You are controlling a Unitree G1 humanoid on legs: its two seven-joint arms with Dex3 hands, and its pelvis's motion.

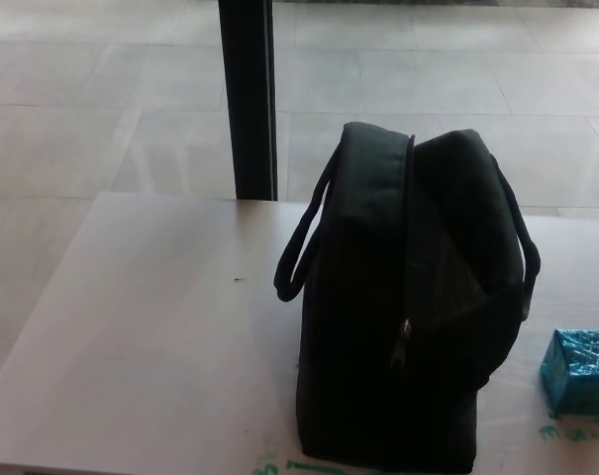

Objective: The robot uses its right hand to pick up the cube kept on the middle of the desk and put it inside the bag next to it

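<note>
We see neither hand, so finger state cannot be told. The desk [141,327] carries the upright black bag [403,307]; the blue cube [582,372] sits beside it, right. Approach from the right, clear of the handle.

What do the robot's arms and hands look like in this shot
Nothing of them shows: neither arm nor hand is in view. Only the black bag stands on the pale desk, with the blue cube to its right.
</note>
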